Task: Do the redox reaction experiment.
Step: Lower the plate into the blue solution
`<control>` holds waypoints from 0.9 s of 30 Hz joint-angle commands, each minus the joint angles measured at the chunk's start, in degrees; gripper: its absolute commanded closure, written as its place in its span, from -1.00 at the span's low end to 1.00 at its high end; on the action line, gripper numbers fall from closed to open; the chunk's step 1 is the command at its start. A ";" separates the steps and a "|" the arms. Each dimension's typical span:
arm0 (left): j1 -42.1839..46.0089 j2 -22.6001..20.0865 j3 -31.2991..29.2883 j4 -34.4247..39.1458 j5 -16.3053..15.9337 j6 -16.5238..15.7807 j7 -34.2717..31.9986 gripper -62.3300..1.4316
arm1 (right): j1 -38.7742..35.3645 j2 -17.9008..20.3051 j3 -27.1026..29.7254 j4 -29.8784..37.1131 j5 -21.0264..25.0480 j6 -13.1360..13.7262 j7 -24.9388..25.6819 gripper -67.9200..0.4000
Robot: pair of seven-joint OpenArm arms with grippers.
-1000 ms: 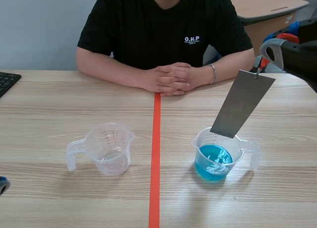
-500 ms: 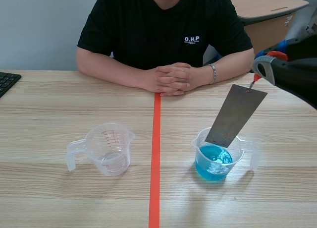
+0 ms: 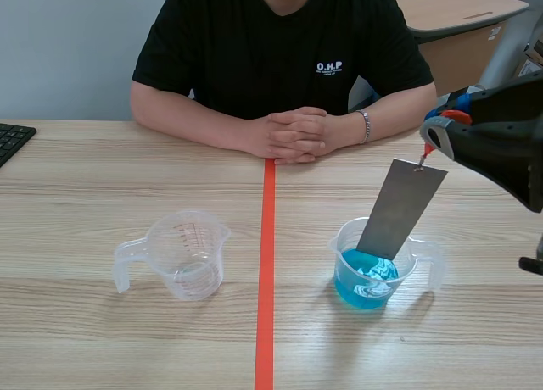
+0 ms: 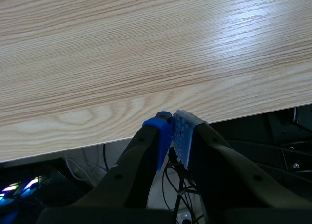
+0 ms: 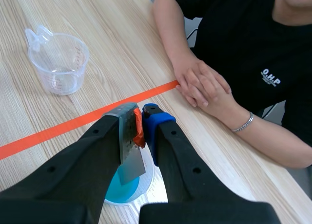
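We see the right claw (image 3: 434,137) up over the right side of the surface (image 3: 102,178), clamped shut on a small orange-red clip that holds the top end of a grey metal strip (image 3: 399,208) below the fingers. The strip hangs tilted, top end toward the right arm. Its bottom end is inside the blue cup (image 3: 346,281), a clear plastic measuring cup holding blue liquid, and appears to reach the liquid. That cup sits right of the orange tape line (image 3: 265,280), handle pointing right. Left of the line, well apart, an empty cup (image 3: 182,254) of the same clear kind stands upright, handle left. It has faint red scale marks on the wall, too small for us to read. In the right wrist view the strip drops from the clip down into the blue cup under the claw. The left claw (image 4: 171,122) hangs off the near edge of the surface, blue pads pressed together on nothing, cables below it. A person (image 3: 284,34) in a black T-shirt sits across the surface, hands (image 3: 293,134) clasped on it at the far end of the tape line, a bracelet (image 3: 366,125) on one wrist. White chest print reads "O.H.P", with a smaller line under it that we cannot read. A keyboard (image 3: 12,140) corner shows at the far left edge.
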 commanded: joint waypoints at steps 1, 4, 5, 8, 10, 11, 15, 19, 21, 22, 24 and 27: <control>-0.17 -0.20 0.17 0.42 -0.15 0.00 -0.79 0.81 | 1.36 0.28 -0.44 -0.52 0.42 -0.20 1.09 0.94; -0.17 -0.20 0.17 0.39 -0.15 0.00 -0.76 0.81 | 2.89 0.28 -2.16 -2.38 -0.74 -0.20 1.31 0.94; -0.17 -0.20 0.17 0.39 -0.15 0.00 -0.76 0.81 | 3.41 0.28 -2.71 -3.13 -0.83 -0.20 1.53 0.94; -0.17 -0.20 0.17 0.39 -0.15 -0.02 -0.76 0.81 | 4.92 0.28 -4.63 -5.33 -1.03 -0.20 1.92 0.94; -0.17 -0.20 0.17 0.39 -0.15 -0.04 -0.76 0.81 | 6.01 0.26 -5.92 -6.60 -1.77 -0.20 2.01 0.94; -0.17 -0.20 0.17 0.39 -0.15 -0.04 -0.76 0.81 | 6.54 0.20 -6.56 -7.26 -1.92 -0.20 2.16 0.94; -0.17 -0.22 0.17 0.39 -0.15 -0.13 -0.74 0.81 | 8.02 0.13 -8.81 -9.92 -3.04 -0.20 3.30 0.94; -0.17 -0.22 0.17 0.39 -0.15 -0.13 -0.74 0.81 | 9.27 0.11 -10.64 -12.50 -4.31 -0.20 4.50 0.94; -0.17 -0.22 0.17 0.39 -0.15 -0.15 -0.74 0.81 | 9.51 0.11 -11.19 -13.60 -4.52 -0.20 5.35 0.94; -0.17 -0.22 0.17 0.39 -0.15 -0.15 -0.72 0.81 | 9.57 0.11 -11.45 -14.05 -4.96 -0.20 5.79 0.94; -0.17 -0.22 0.17 0.39 -0.15 -0.15 -0.72 0.81 | 9.73 0.02 -11.87 -14.78 -5.99 -0.20 6.71 0.94; -0.17 -0.22 0.17 0.39 -0.15 -0.15 -0.72 0.81 | 10.21 -0.96 -12.35 -16.04 -8.28 -0.20 7.28 0.94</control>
